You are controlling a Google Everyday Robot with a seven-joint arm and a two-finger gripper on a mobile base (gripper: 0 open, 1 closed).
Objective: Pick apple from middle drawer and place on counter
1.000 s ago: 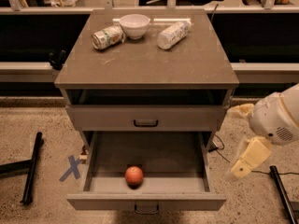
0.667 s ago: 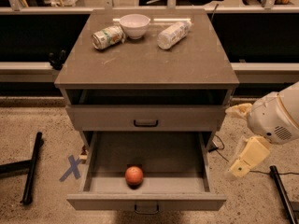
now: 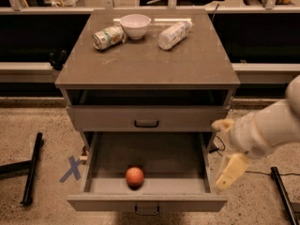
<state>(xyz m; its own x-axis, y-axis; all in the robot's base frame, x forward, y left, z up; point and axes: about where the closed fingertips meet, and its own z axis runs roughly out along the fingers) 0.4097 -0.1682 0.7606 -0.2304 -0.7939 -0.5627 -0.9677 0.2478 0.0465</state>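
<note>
We found the apple (image 3: 134, 176) resting on the floor of the middle drawer (image 3: 187, 203), left of centre and close behind the front panel. The drawer was pulled fully out, which left the fruit open to a reach from above. The drawer above it (image 3: 146, 118) was closed, so nothing overhung the opening.

Our gripper (image 3: 220, 154) hung outside the cabinet, just beside the open drawer's right wall and well apart from the apple. Its two pale fingers (image 3: 232, 170) were spread wide with nothing between them. We judged that it stood this way because the pick had not begun: it was ready to close on the fruit, but it had to travel left over the drawer wall and come down first.

On the counter (image 3: 150, 64) a white bowl (image 3: 135, 26) sat at the back, with a tipped can (image 3: 108, 36) on its left and a plastic bottle (image 3: 174, 34) lying on its right. These three crowded the rear edge, so we took the bare front half to be the natural spot for setting the apple down.
</note>
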